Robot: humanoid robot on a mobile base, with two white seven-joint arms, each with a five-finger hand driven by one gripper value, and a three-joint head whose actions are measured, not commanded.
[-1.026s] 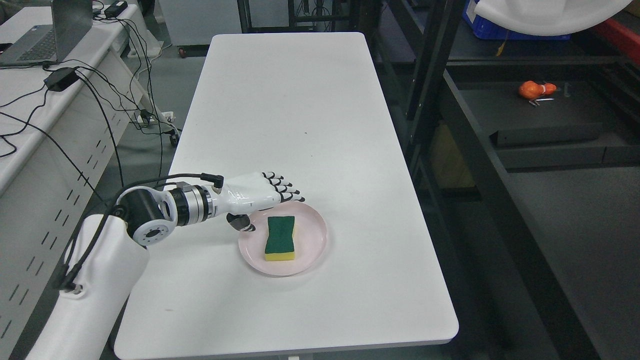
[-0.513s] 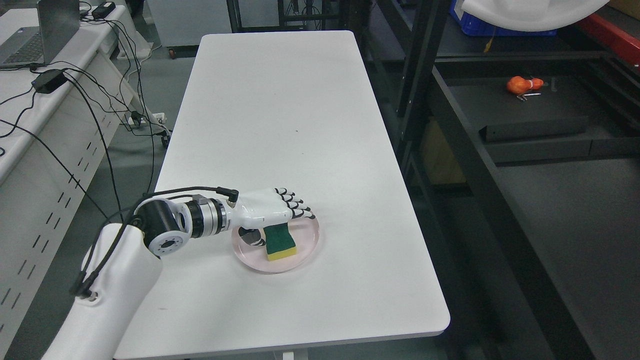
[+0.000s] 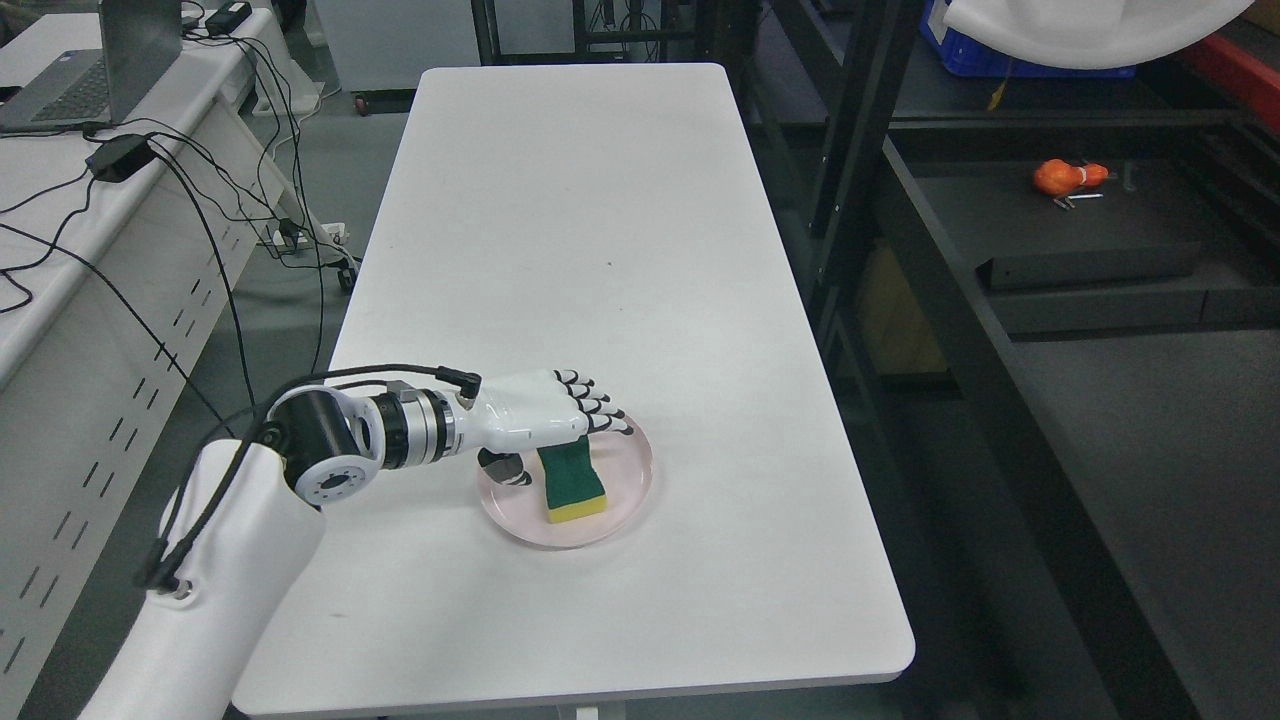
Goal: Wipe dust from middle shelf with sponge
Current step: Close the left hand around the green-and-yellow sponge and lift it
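A white surface (image 3: 600, 250) is seen running away from the camera; a dark metal rack (image 3: 900, 250) is placed along its right side, a grey desk (image 3: 60, 250) along its left; a laptop (image 3: 90, 70) and a tangle of black cables (image 3: 200, 180) are seen on the desk; an orange object (image 3: 1065, 177) is seen lying on a dark shelf (image 3: 1080, 230) of the rack, well apart from everything else; a blue crate (image 3: 1010, 45) is seen higher up in the rack, partly covered by something white.

A pink plate (image 3: 630, 490) is set near the front of the surface, left of its middle; a sponge (image 3: 572, 483), green on top and yellow underneath, is seen in the plate, its near end resting on the plate, its far end hidden under the hand.

The left arm is brought in from the lower left; the left hand (image 3: 545, 425) is laid over the far end of the sponge; the four fingers (image 3: 600, 408) are extended over the plate's far rim, the thumb (image 3: 505, 470) is hooked down just left of the sponge; contact with the sponge appears to be made, but whether a firm grasp is closed on it cannot be told, since the fingers look only partly curled. The right arm is not seen.
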